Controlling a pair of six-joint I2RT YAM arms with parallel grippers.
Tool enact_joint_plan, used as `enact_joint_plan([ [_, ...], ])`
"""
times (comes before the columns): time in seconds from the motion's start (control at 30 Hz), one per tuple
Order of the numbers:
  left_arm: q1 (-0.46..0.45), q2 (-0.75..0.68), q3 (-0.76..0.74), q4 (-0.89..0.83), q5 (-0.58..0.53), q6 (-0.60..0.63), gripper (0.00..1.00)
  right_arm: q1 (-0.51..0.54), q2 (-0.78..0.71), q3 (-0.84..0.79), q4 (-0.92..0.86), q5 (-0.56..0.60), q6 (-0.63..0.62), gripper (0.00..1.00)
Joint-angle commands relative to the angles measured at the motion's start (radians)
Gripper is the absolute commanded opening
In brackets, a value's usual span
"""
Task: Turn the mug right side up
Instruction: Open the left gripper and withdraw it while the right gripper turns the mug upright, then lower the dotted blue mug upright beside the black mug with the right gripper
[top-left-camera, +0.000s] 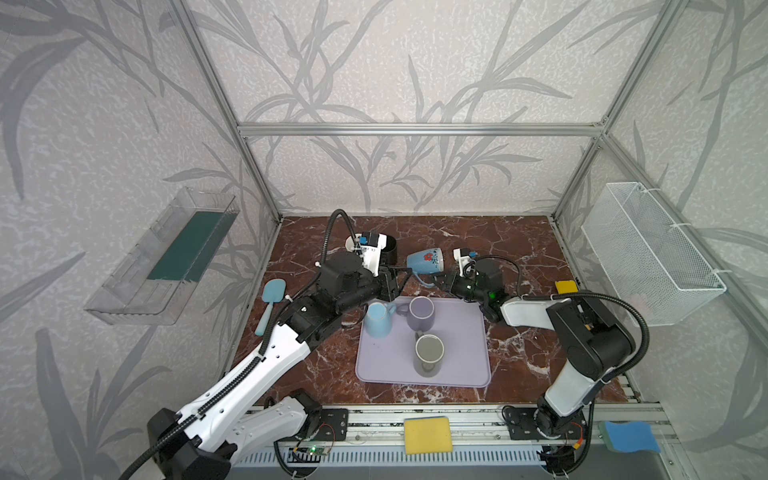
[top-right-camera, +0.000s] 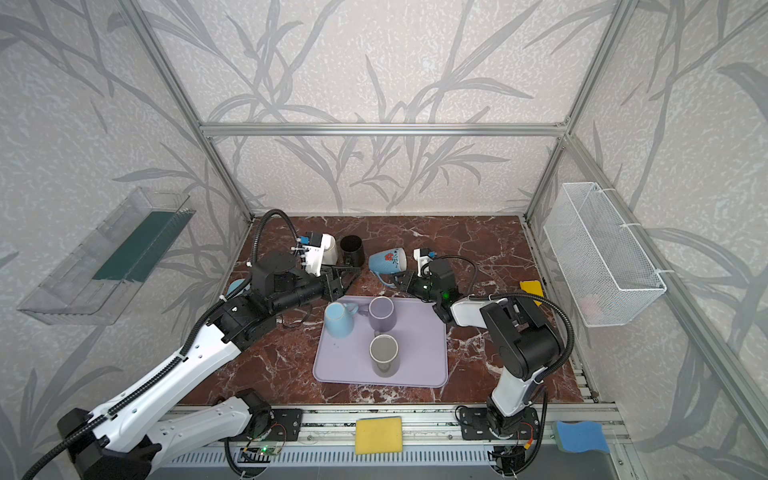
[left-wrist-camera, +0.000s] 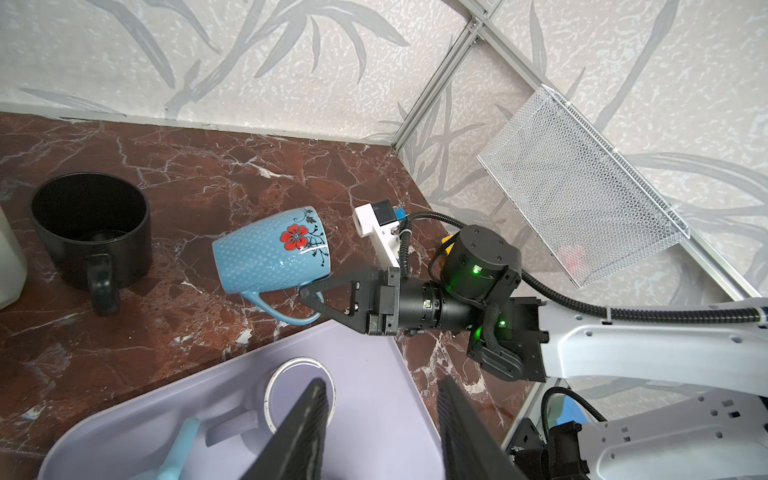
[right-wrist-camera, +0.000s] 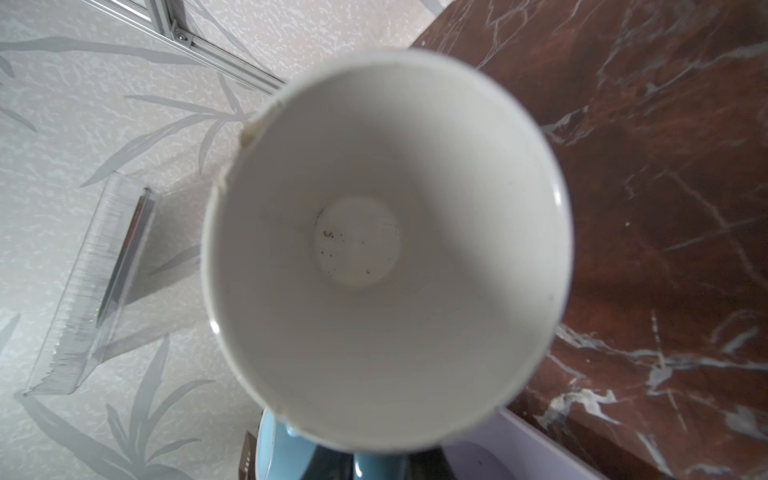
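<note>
The blue mug (top-left-camera: 424, 261) with a red flower is held on its side above the marble top, just behind the lavender tray (top-left-camera: 457, 365). My right gripper (top-left-camera: 436, 282) is shut on its handle, as the left wrist view shows at the mug (left-wrist-camera: 272, 251) and right gripper (left-wrist-camera: 308, 296). The mug's white inside (right-wrist-camera: 382, 249) fills the right wrist view, with the mouth facing that camera. My left gripper (top-left-camera: 401, 279) hovers to the mug's left over the tray's back edge. It is open and empty (left-wrist-camera: 380, 382).
On the tray stand a light blue mug (top-left-camera: 378, 320), a purple mug (top-left-camera: 422, 313) and a grey mug (top-left-camera: 429, 353). A black mug (top-left-camera: 390, 249) and a white one (top-left-camera: 352, 243) sit at the back left. A blue spatula (top-left-camera: 270, 303) lies left.
</note>
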Motion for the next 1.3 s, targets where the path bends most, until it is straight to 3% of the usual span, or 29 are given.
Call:
enact_joint_plan([
  [0.0,0.005,-0.020,0.001,-0.029,-0.030,0.024,0.46,-0.005,-0.062,0.074,-0.104,0.037,-0.105,0.00],
  [0.5,0.006,-0.025,0.021,-0.087,-0.100,0.004,0.45,0.006,-0.030,0.280,-0.454,0.170,-0.249,0.00],
  [0.8,0.008,-0.026,0.046,-0.197,-0.211,0.027,0.43,0.049,0.030,0.436,-0.663,0.321,-0.352,0.00],
  [1.27,0.009,-0.074,0.031,-0.234,-0.245,0.036,0.43,0.152,0.156,0.690,-0.962,0.571,-0.402,0.00],
])
